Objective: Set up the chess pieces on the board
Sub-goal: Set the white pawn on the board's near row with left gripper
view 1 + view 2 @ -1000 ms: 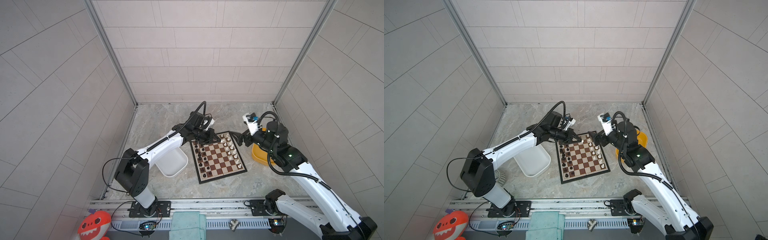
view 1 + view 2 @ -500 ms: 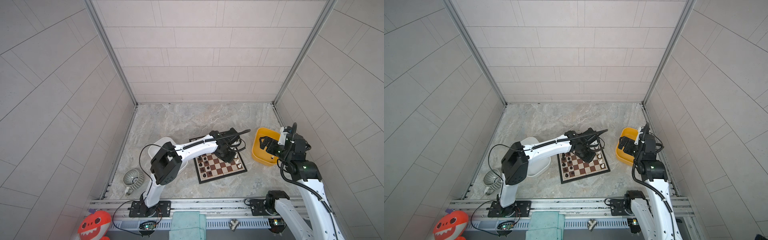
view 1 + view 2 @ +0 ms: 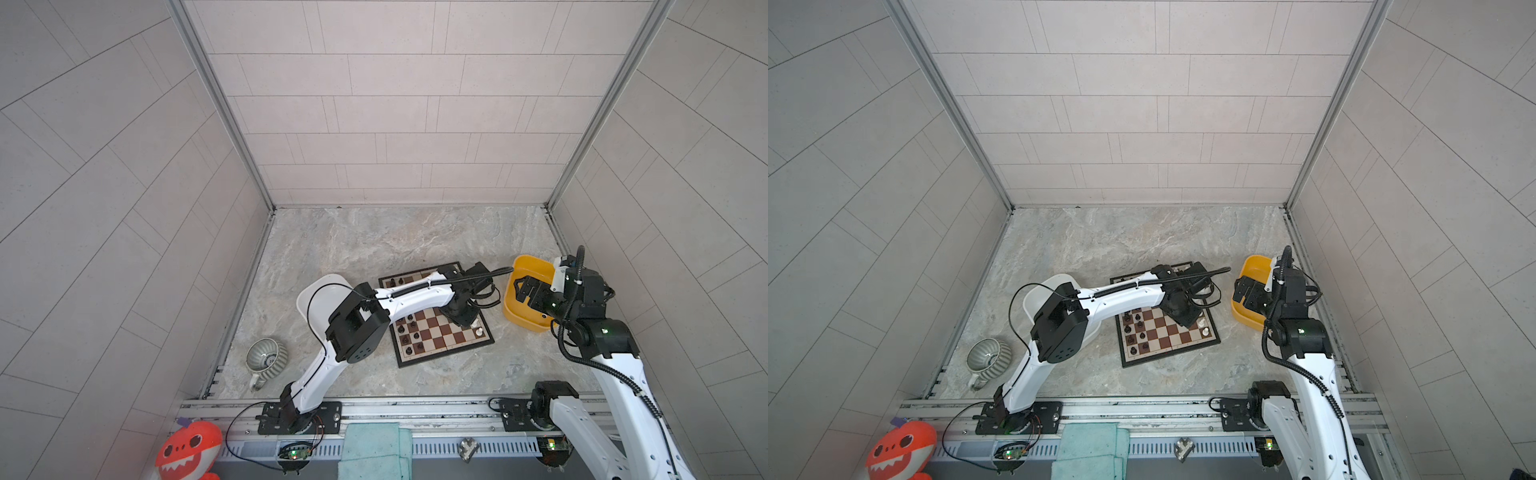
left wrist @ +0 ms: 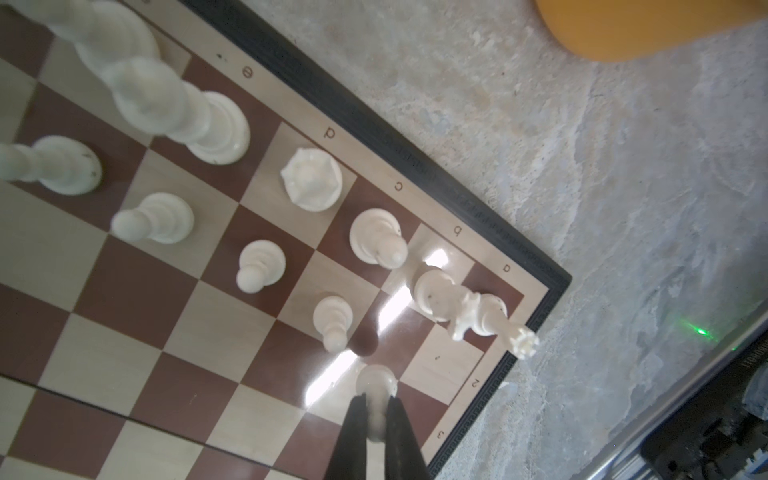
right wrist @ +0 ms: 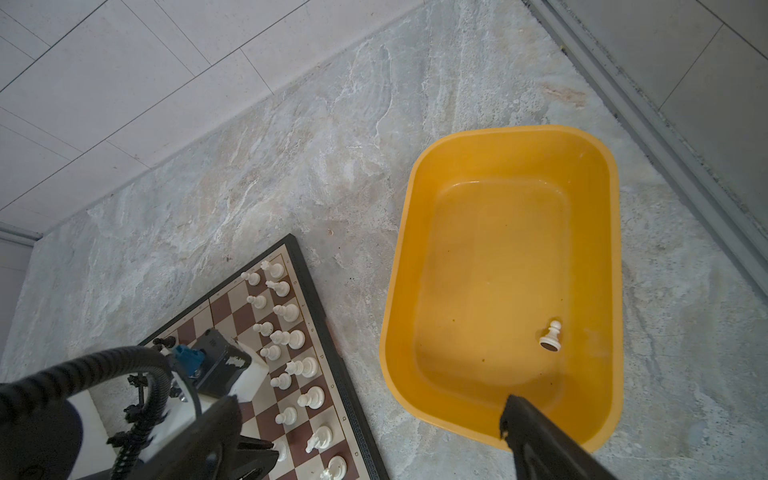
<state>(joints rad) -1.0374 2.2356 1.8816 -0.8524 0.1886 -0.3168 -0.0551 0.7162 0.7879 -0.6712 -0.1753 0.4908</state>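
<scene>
Over the near right corner of the chessboard (image 3: 440, 332) we log the left gripper (image 4: 376, 399) clamped on a white pawn (image 4: 376, 380) beside the other white men (image 4: 309, 185), and farther right the right gripper (image 5: 370, 411), jaws spread wide, above the yellow tub (image 5: 511, 137) holding a lone pawn (image 5: 551, 336) on its side.

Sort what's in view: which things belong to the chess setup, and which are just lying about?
Job: board; white pieces and black pieces standing on it; gripped white piece; pawn lying in the yellow tub; probably the white tub.
Lying about: striped mug; red shark toy; teal cloth.
</scene>
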